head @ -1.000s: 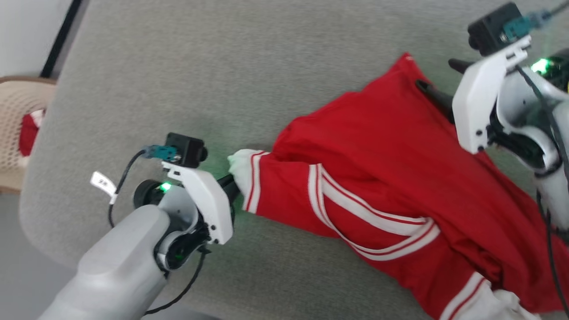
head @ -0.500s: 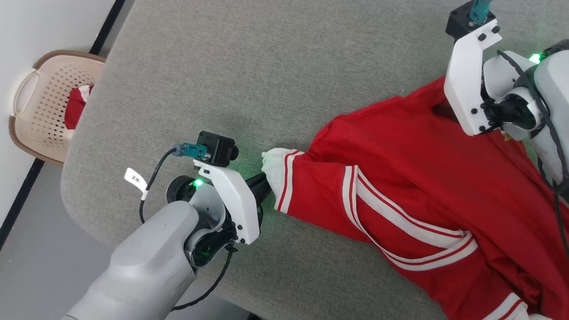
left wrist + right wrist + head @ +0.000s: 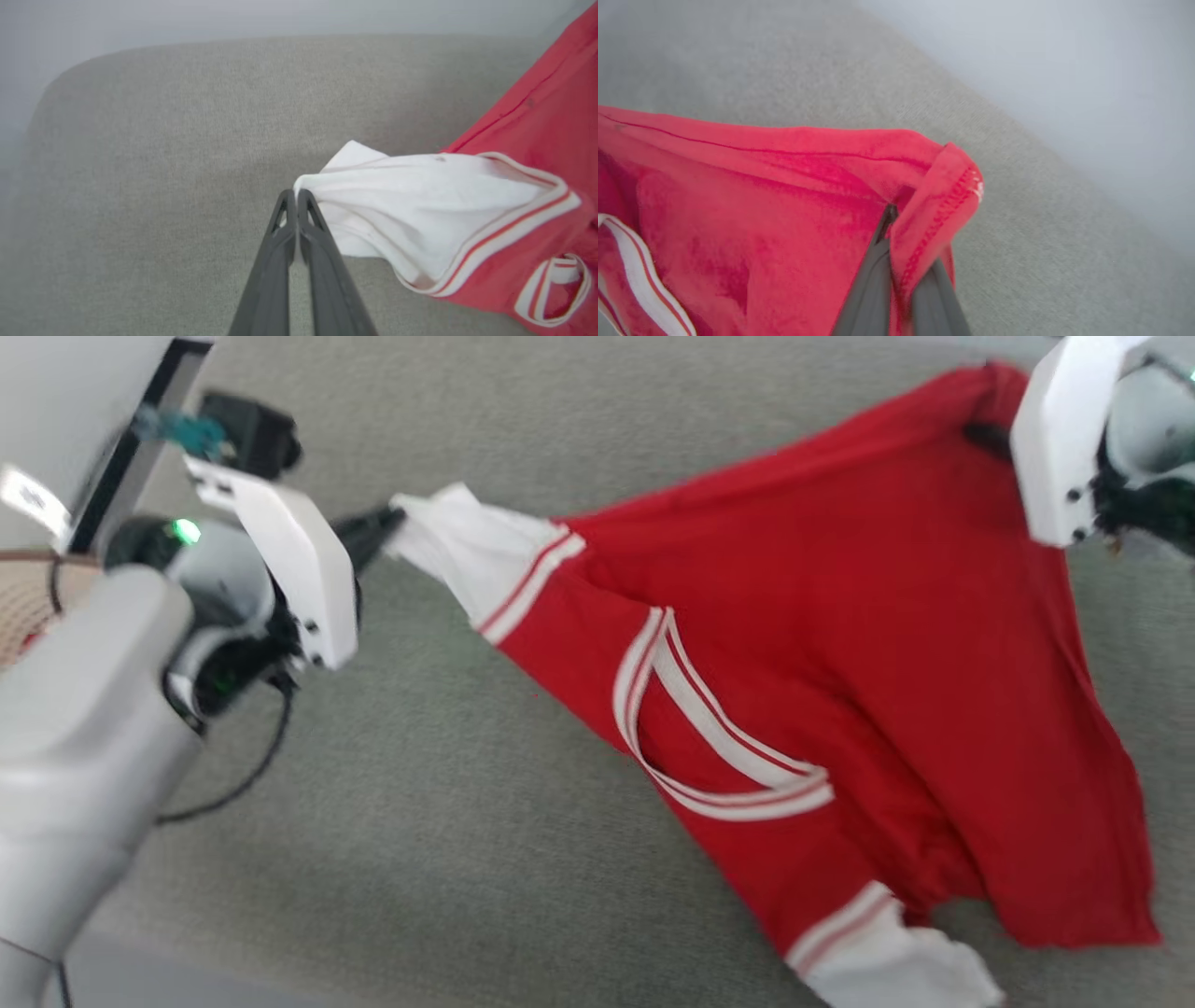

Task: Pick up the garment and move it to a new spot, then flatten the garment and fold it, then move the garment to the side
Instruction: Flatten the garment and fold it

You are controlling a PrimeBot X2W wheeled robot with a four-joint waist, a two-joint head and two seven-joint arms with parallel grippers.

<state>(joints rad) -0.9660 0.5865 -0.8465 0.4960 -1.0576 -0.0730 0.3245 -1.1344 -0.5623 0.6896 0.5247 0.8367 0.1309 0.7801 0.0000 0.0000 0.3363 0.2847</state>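
The shirt (image 3: 840, 663) is stretched between the two hands over the grey table (image 3: 420, 821). The left hand (image 3: 381, 525) is clamped on the tip of its white sleeve. The right hand (image 3: 982, 432) is clamped on a red hem corner at the opposite end.

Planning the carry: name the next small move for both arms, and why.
Probably raise both arms together. The left gripper is shut on the white sleeve, the right gripper on a red hem corner, and the garment stretches between them, but its lower sleeve seems to lie on the grey surface and would drag.
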